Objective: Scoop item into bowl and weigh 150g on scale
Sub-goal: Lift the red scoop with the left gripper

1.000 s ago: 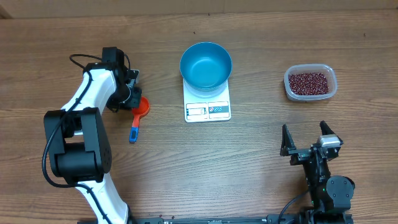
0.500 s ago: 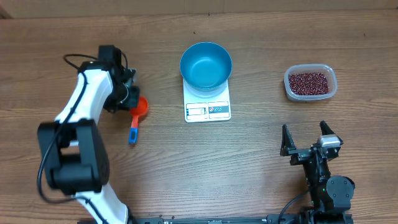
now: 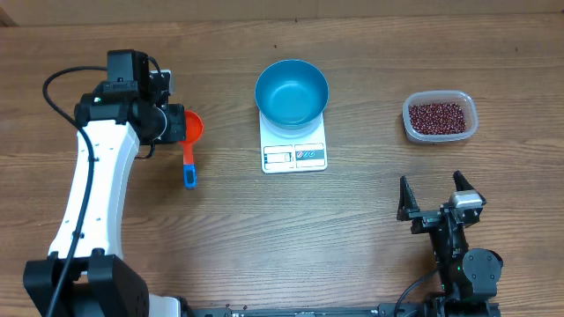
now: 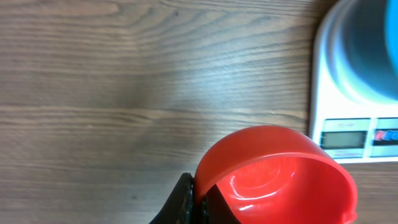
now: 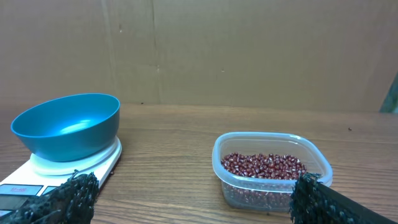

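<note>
Overhead, a wood-grain table (image 3: 352, 220) meets a cardboard wall (image 5: 249, 50); left pincer (image 3: 176, 126) clamps the red scoop (image 3: 191, 132), right pincer (image 3: 432, 189) gapes empty.

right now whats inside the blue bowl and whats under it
Nothing is inside the bowl, just bare blue plastic. Under it sits the white scale; most of its top is covered by the bowl, and only the display edge shows.
</note>
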